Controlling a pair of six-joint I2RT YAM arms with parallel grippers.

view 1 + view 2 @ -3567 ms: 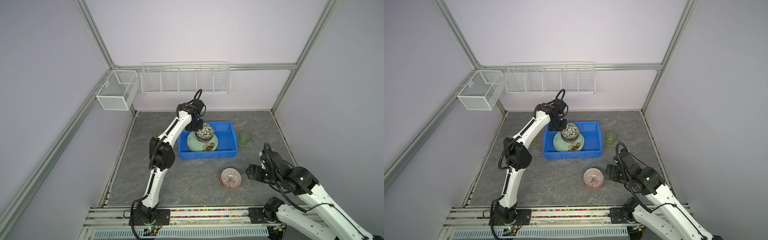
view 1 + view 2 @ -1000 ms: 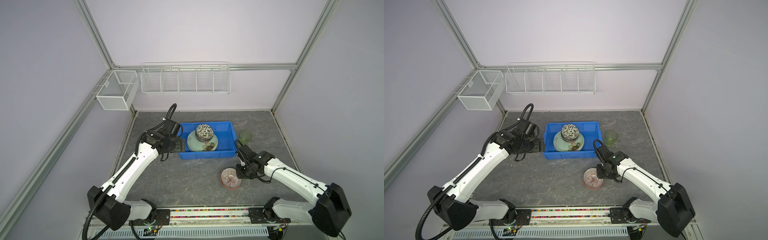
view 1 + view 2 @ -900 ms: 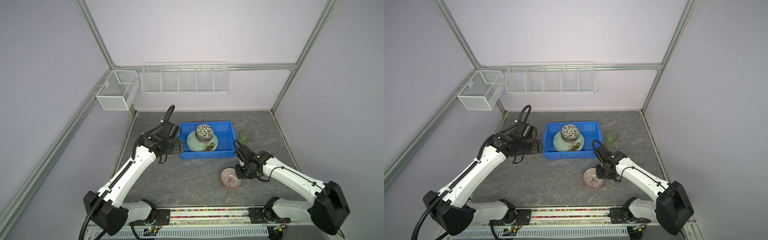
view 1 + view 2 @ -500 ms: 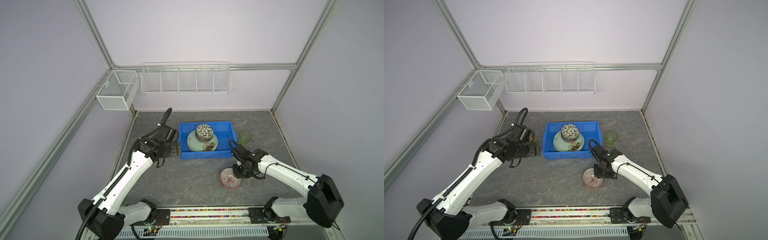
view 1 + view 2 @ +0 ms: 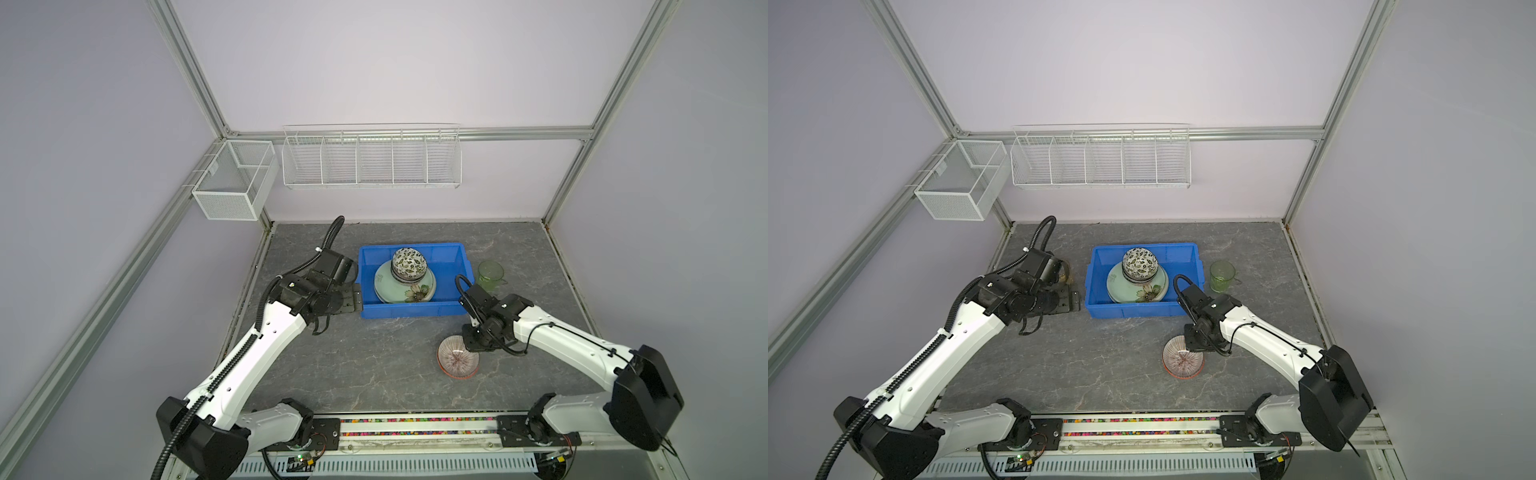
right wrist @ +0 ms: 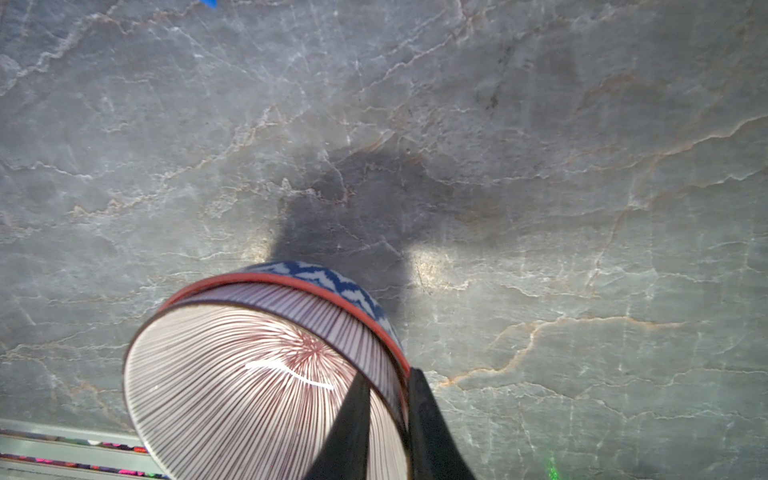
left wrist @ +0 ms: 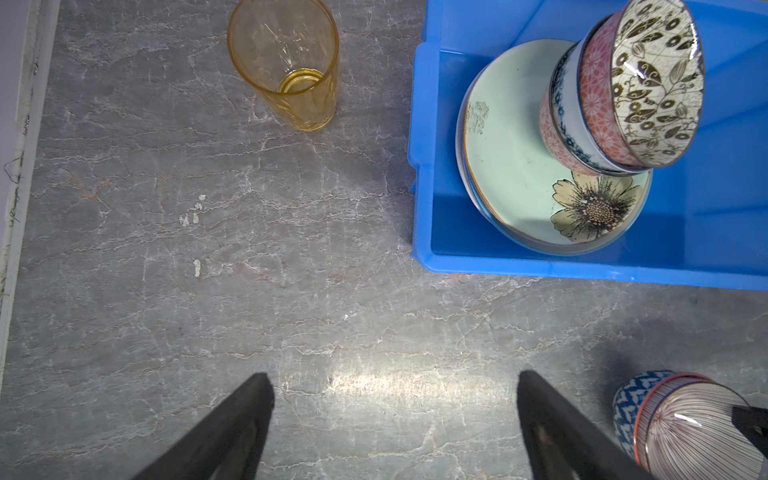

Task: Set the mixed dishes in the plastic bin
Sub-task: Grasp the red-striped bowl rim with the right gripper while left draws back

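Striped bowl (image 6: 249,374): we clamp our right jaws across its rim to lift it toward the blue bin (image 5: 411,309); left jaws stand apart, empty.

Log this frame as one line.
phase: grasp | right claw: shut on striped bowl rim | left claw: open, empty, beside blue bin | outside bin: amber cup, green cup

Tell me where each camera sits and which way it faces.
Top views: high above the front rail, looking down on the whole table; left arm, right arm show whole.
Left wrist: above the table beside the blue bin, facing down at it and the amber cup; open left hand shows.
Right wrist: low, facing the table; right hand shows, pinching the striped bowl.
Shared: all views show the striped bowl.
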